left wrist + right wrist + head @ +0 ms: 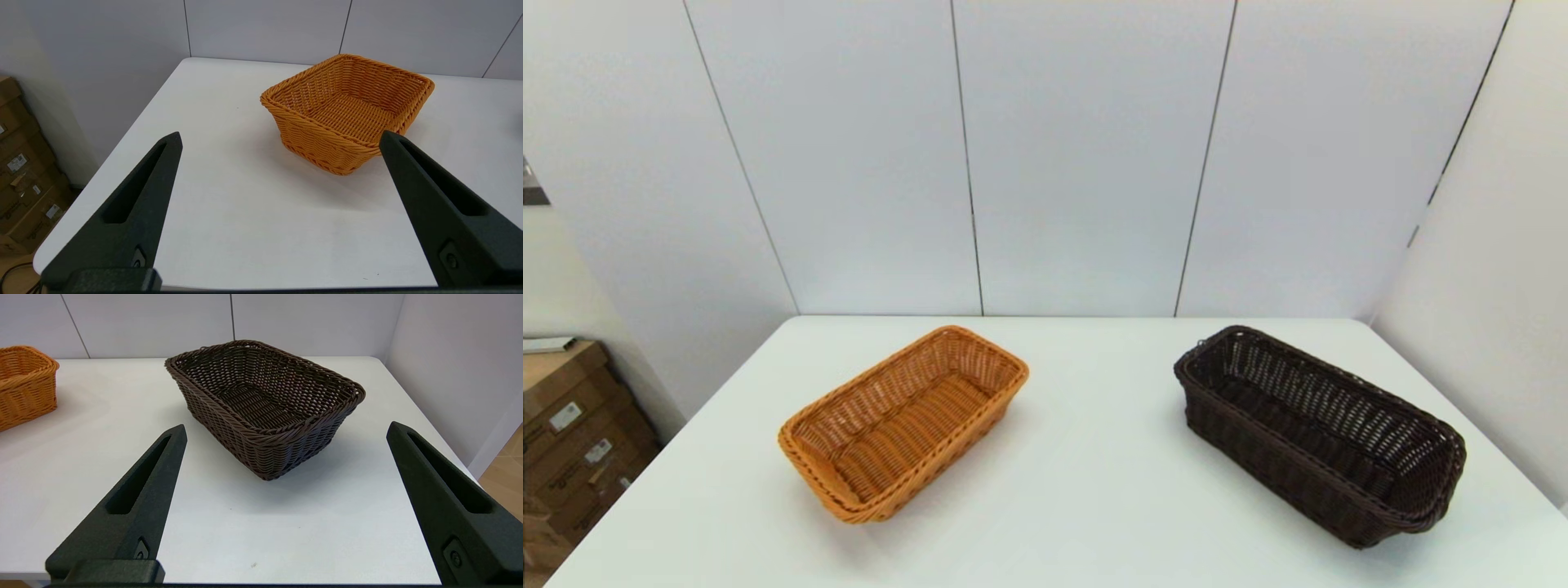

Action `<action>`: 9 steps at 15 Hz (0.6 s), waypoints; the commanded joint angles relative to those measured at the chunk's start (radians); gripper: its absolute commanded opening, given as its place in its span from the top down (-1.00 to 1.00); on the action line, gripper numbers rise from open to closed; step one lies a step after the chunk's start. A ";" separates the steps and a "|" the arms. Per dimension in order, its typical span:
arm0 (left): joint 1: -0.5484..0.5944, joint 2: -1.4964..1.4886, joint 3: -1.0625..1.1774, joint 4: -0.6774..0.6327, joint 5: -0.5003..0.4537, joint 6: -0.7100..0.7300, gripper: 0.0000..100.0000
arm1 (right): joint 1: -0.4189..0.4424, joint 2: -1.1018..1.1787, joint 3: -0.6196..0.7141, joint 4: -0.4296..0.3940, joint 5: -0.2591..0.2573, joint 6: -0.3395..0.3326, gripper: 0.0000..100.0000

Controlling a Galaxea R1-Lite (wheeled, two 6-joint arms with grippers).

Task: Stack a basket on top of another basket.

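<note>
While both arms sit back at the near edge of the table [1094, 490], out of the head view, each wrist view shows its jaws spread wide and holding nothing. The left gripper [280, 136] faces the orange basket [904, 420], which rests upright on the left half of the table. The right gripper [286, 428] faces the dark brown basket [1319, 431], upright on the right half. The two baskets stand well apart, each angled to the table edge. Cardboard boxes [572, 433] stand beyond the table's left side.
</note>
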 commanded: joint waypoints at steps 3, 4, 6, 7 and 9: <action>0.000 0.095 -0.226 0.108 0.004 0.008 -1.00 | 0.000 0.001 0.000 0.000 0.000 0.000 -1.00; 0.000 0.190 -0.360 0.123 0.004 -0.008 -1.00 | 0.000 0.001 0.000 0.000 0.000 0.000 -1.00; 0.006 0.448 -0.690 0.136 0.008 -0.064 -1.00 | 0.000 0.001 0.000 0.000 0.000 0.000 -1.00; 0.009 0.552 -0.839 0.177 0.012 -0.081 -1.00 | 0.000 0.001 0.000 0.000 0.000 0.000 -1.00; 0.009 0.725 -1.108 0.343 0.027 -0.144 -1.00 | 0.000 0.001 0.000 0.000 0.000 0.000 -1.00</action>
